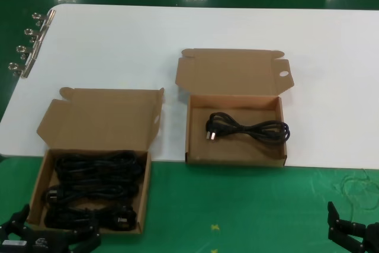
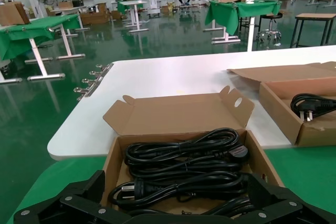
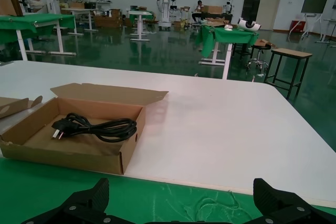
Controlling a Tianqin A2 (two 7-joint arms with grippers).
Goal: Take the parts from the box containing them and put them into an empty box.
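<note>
A brown cardboard mailer box [image 3: 73, 148] sits at the near edge of the white table [image 3: 220, 129], its lid flap [image 3: 113, 94] folded open and lying back on the far side. Inside lies one black power cord [image 3: 94, 127], loosely looped, its chunky plug [image 3: 62, 125] toward one end with metal prongs showing. The right gripper [image 3: 178, 208] hangs low in front, its two black fingers [image 3: 86, 200] spread wide apart over the green surface [image 3: 173, 198].

Black power cords [image 1: 95, 191]; plain brown cardboard boxes [image 1: 100, 121]; white table [image 1: 177, 34]; green cloth [image 1: 237, 205].
</note>
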